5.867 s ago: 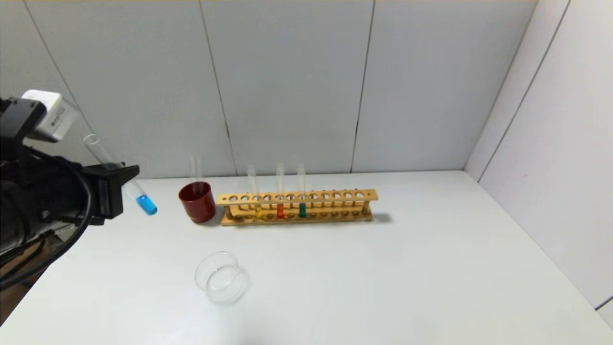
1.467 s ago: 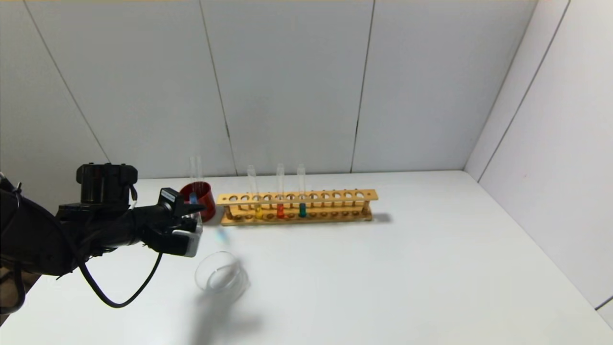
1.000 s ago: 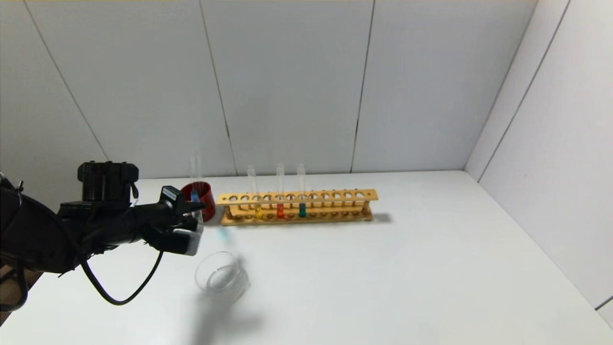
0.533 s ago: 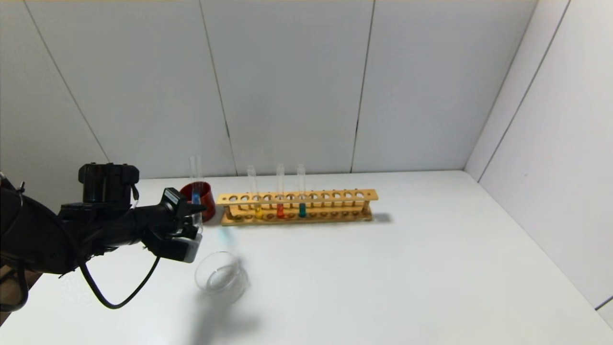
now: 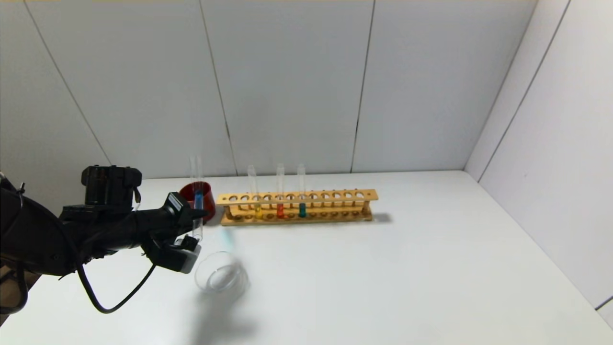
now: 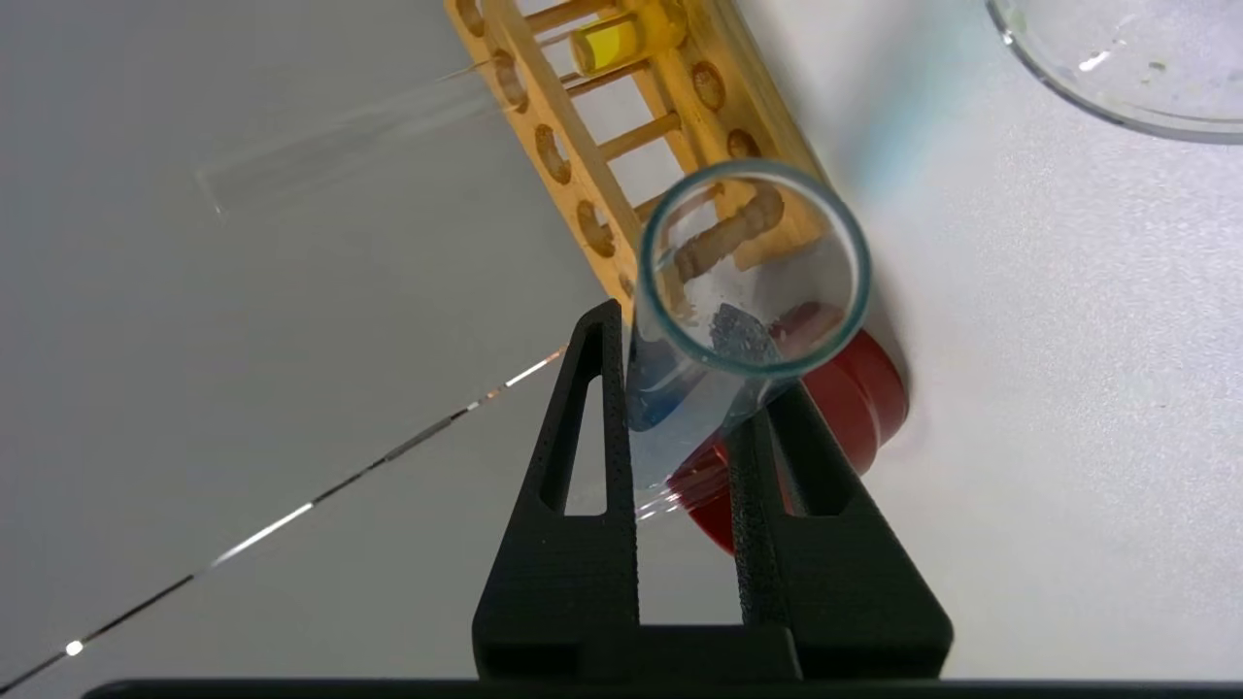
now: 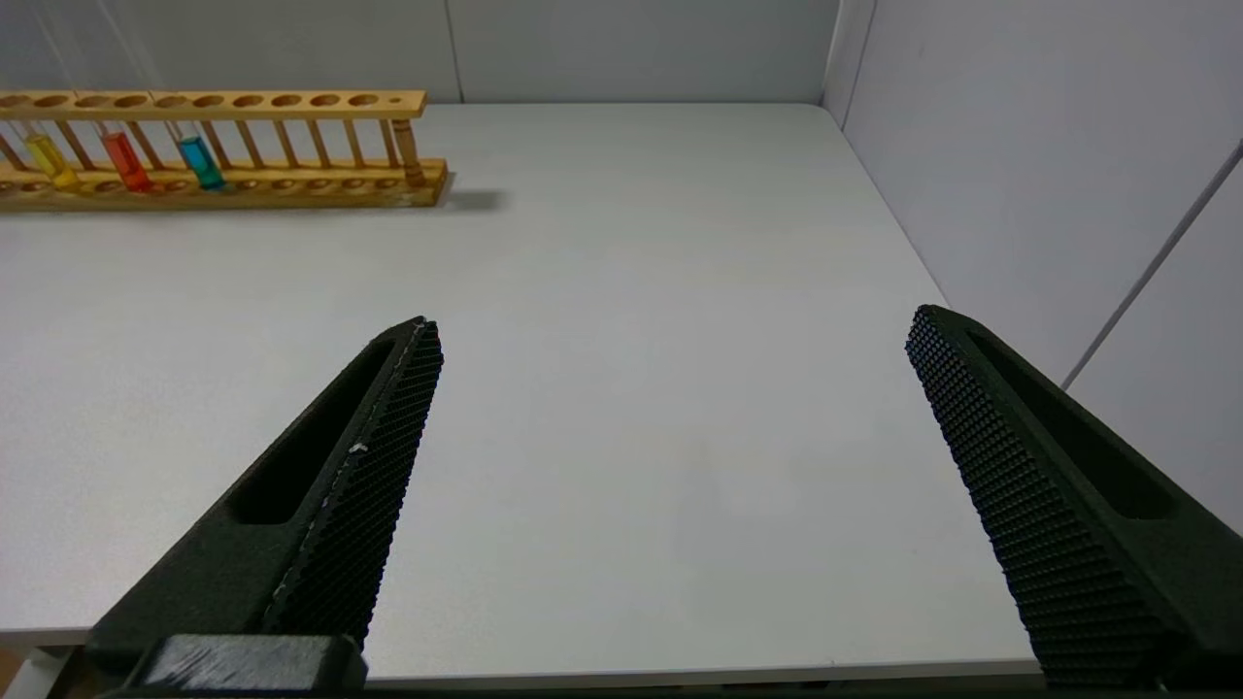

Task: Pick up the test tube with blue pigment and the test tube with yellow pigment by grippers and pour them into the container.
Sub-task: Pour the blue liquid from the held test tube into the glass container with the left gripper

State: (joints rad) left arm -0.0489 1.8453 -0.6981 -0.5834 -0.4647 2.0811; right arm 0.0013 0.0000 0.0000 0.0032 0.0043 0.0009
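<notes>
My left gripper (image 5: 194,213) is shut on the test tube with blue pigment (image 5: 198,200). The tube is turned over, its blue tip up and its open mouth down, just behind and left of the container (image 5: 210,282), a clear glass dish. In the left wrist view the fingers (image 6: 602,408) clamp the tube (image 6: 753,267). The blue pigment (image 6: 655,393) sits deep inside, and the dish (image 6: 1117,78) lies farther off and looks clear. The test tube with yellow pigment (image 5: 257,211) stands in the wooden rack (image 5: 335,196). My right gripper (image 7: 670,325) is open and empty over bare table.
A dark red cup (image 5: 207,194) with an empty tube (image 5: 195,165) stands left of the rack, right behind my left gripper. Orange-red (image 5: 280,211) and green-teal (image 5: 302,210) tubes stand in the rack beside the yellow one. Walls close the table's back and right.
My left gripper carried the blue tube from the far left to beside the dish and turned it over. In the last second it tipped the mouth further down and sank slightly.
</notes>
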